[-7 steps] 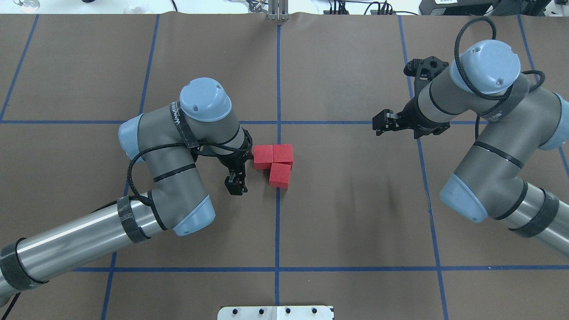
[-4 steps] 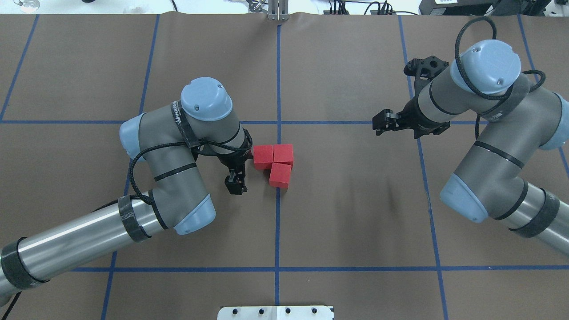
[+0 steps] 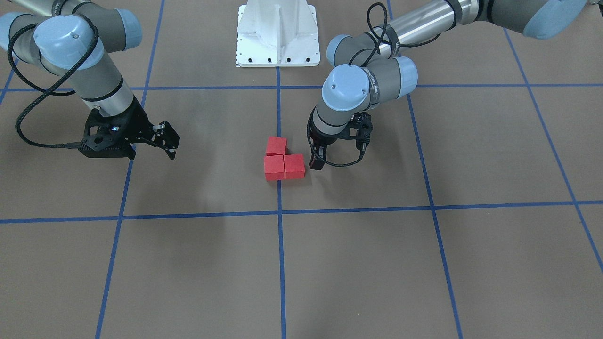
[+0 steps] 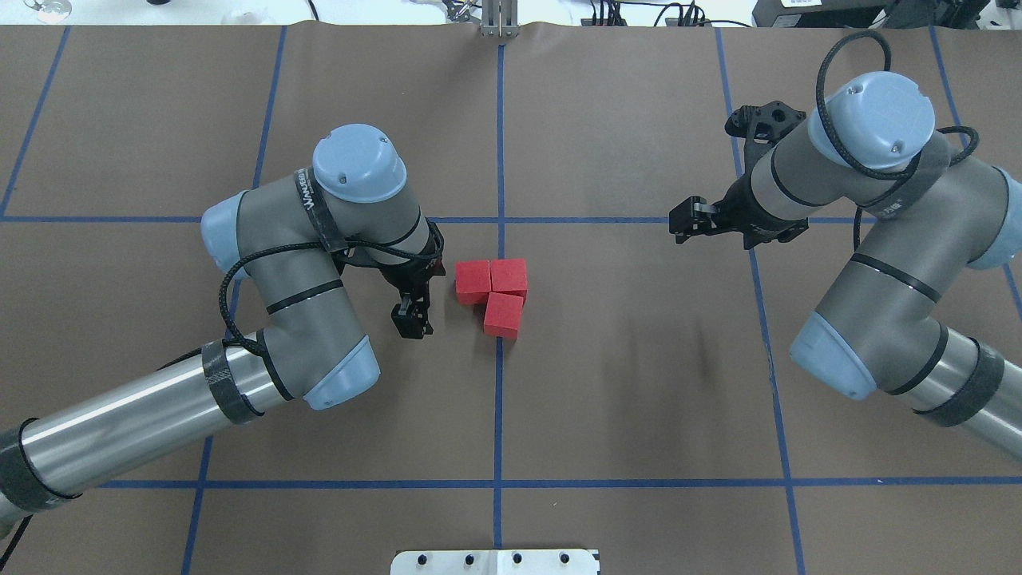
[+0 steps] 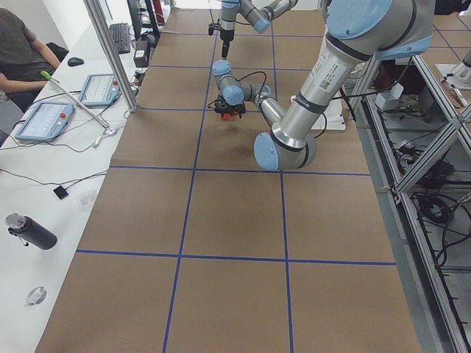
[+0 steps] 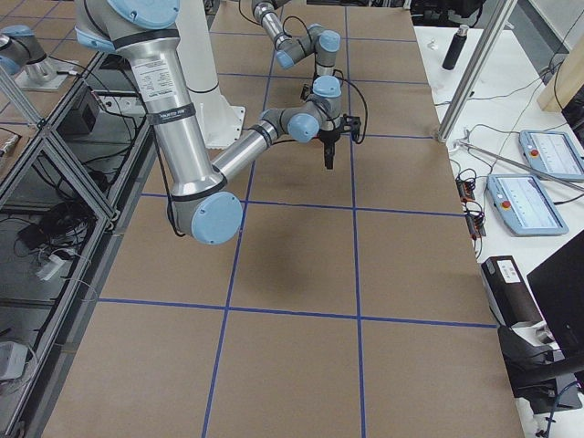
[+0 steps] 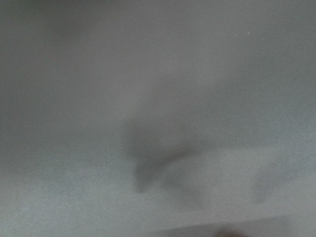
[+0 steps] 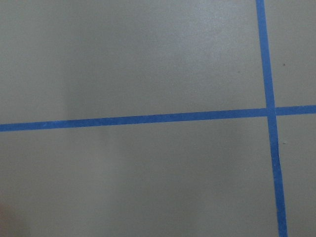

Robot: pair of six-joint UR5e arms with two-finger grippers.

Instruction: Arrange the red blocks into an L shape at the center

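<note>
The three red blocks (image 4: 491, 291) lay on the desk (image 4: 623, 383) at its centre. They touched face to face in an L that straddled the middle blue line (image 4: 500, 399), just on the robot's side of the line crossing. We judged the shape done, so the danger lay in undoing it.

The left jaws hung low just beside the L, on the robot's left of it and not touching. They looked open and empty. A sideways swing from that height could have clipped the nearest block (image 4: 473, 281). We judged the cubes light and easy to slide on the paper, so one nudge might have opened a gap or turned a cube. The cable loop (image 3: 346, 162) at that wrist also hung low and might have brushed them. A straight lift first would have avoided both.

The right jaws were well apart from the blocks and posed little threat. We could not tell whether they were clenched or released.
</note>
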